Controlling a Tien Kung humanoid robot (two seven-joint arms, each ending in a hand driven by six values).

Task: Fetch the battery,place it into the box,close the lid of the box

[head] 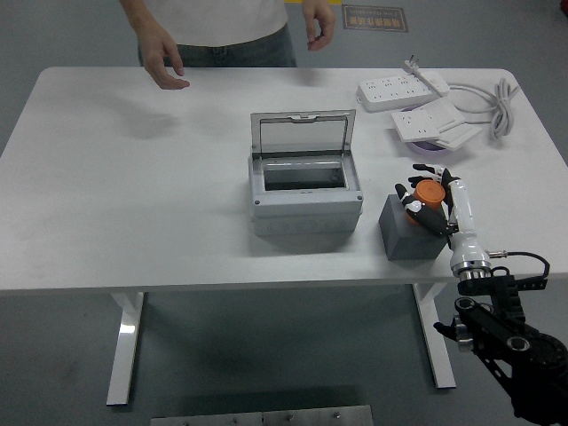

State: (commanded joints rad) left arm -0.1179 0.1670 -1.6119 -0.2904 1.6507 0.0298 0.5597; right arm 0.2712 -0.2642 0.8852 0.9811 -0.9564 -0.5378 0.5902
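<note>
head view: right hand (432, 202) fingers curled around orange cylindrical battery (429, 192), dark grey block (408, 232) just beneath. lift straight, then carry left to open grey plastic box (304, 193), keeping clear of its upright lid (302, 133).

Right hand (429, 201), fingers curled, mid-grasp.

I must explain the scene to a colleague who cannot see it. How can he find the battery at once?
Start at the grey box with its lid up, in the middle of the white table. To its right, near the front edge, stands a dark grey block. The battery is the small orange cylinder above that block, inside the right hand; nothing else there is orange.
</note>
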